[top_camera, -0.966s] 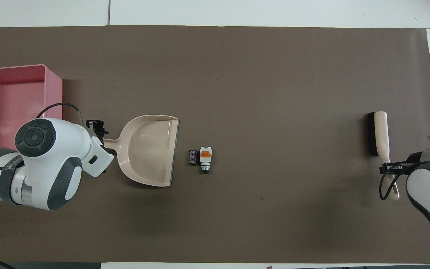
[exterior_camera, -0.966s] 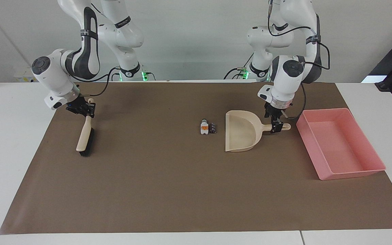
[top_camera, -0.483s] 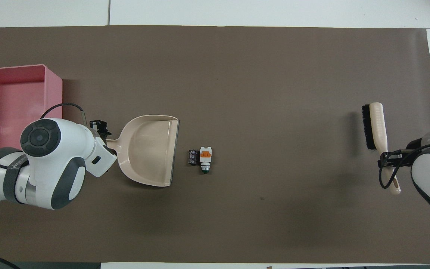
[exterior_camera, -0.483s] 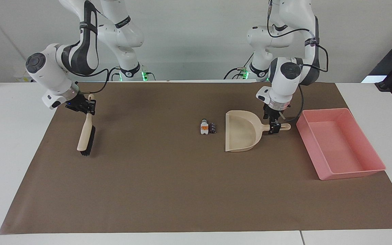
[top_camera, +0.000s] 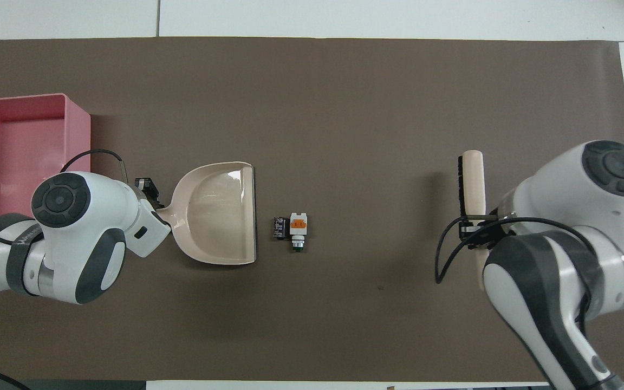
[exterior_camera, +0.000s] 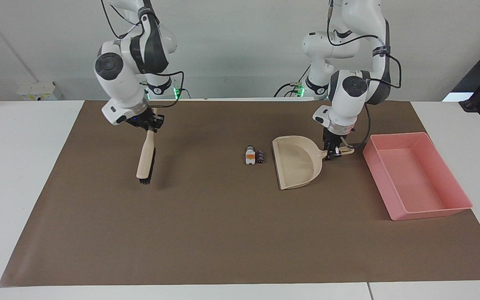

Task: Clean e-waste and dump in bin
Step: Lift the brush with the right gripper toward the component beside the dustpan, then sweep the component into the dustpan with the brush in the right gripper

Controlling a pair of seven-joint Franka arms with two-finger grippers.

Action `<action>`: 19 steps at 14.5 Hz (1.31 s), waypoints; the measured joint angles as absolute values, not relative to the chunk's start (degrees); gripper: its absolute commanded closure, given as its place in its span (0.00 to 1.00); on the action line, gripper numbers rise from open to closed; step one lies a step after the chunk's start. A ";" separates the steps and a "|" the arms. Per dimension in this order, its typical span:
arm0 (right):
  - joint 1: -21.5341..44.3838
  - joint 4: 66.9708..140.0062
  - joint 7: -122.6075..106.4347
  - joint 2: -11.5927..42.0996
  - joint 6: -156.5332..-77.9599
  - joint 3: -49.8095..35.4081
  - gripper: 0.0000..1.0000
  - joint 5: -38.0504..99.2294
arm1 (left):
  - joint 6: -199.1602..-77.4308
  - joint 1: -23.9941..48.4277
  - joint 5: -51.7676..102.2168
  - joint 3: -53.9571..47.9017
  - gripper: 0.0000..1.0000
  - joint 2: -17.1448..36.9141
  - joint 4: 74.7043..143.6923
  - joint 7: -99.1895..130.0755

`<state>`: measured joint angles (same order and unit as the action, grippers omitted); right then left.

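We note: L gripper [exterior_camera: 332,155] pinches dustpan [exterior_camera: 296,166] handle; R gripper [exterior_camera: 151,127] pinches brush [exterior_camera: 146,158] handle; e-waste [exterior_camera: 254,156] beside pan mouth.

No writing to read anywhere

From where I stand, nothing on the worktop or the arms carries a word, number or brand I can make out. A dark band on the left arm [top_camera: 19,254] has pale marks that may be lettering, but they are too small to read. The white piece of e-waste [top_camera: 298,225], lying well apart from either hand, shows only a plain orange patch with no legible print.
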<state>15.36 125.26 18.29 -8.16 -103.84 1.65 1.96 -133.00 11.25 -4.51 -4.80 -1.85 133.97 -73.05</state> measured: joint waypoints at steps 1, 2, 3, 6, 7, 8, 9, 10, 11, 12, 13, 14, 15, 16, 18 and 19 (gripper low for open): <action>18.90 125.31 21.39 -8.18 -103.72 1.49 1.00 1.96 | -132.86 11.25 -4.71 -4.80 0.99 -1.85 133.94 -73.05; 22.09 125.36 24.51 -8.18 -103.72 1.38 1.00 1.95 | -132.53 11.27 -5.28 -4.80 0.99 -1.85 133.76 -73.05; 25.16 125.44 27.81 -8.16 -103.74 1.31 1.00 1.95 | -131.67 11.27 -5.92 -4.79 0.99 -1.85 133.29 -73.05; 33.24 125.96 34.60 -6.90 -105.84 1.26 1.00 1.96 | -129.41 11.78 -9.71 -4.77 0.99 -1.85 131.61 -73.06; 35.16 126.04 35.49 -6.04 -106.86 1.24 1.00 1.99 | -129.30 12.45 -10.50 -4.79 0.99 -1.85 131.47 -73.06; 36.59 126.08 35.93 -5.05 -108.22 1.25 1.00 2.07 | -129.27 13.28 -11.14 -4.78 0.99 -1.84 131.47 -73.06; 37.71 126.09 36.26 -4.02 -109.90 1.26 1.00 2.55 | -129.27 14.22 -11.88 -4.80 0.99 -1.84 131.47 -73.06; 38.64 126.08 36.40 -3.08 -111.38 1.26 1.00 3.72 | -129.27 15.15 -12.50 -4.81 0.99 -1.85 131.47 -73.03; 39.46 126.04 36.40 -2.34 -112.47 1.26 1.00 4.73 | -129.26 15.85 -12.85 -4.81 0.99 -1.85 131.51 -72.97; 40.35 126.00 36.40 -1.77 -113.53 1.27 1.00 5.67 | -129.26 16.22 -13.07 -4.79 0.99 -1.85 131.65 -72.90; 41.46 125.88 36.40 -1.13 -114.40 1.26 1.00 6.58 | -129.26 16.26 -13.15 -4.78 0.99 -1.85 131.84 -72.88; 42.70 125.58 36.51 -0.23 -115.35 1.25 1.00 7.56 | -129.28 16.26 -13.18 -4.77 0.99 -1.85 132.09 -72.88; 43.93 124.81 36.87 1.14 -116.01 1.24 1.00 8.01 | -129.40 16.26 -13.21 -4.77 0.99 -1.85 132.45 -72.88; 44.82 123.47 37.52 2.89 -116.19 1.23 1.00 8.06 | -129.55 16.28 -13.24 -4.77 0.99 -1.85 132.74 -72.88; 46.22 119.45 38.05 7.27 -116.50 1.23 1.00 8.14 | -129.81 16.47 -13.35 -4.77 0.99 -1.87 133.28 -72.88; 46.84 117.30 38.20 9.31 -116.96 1.22 1.00 8.52 | -129.90 16.58 -13.44 -4.77 0.99 -1.88 133.43 -72.88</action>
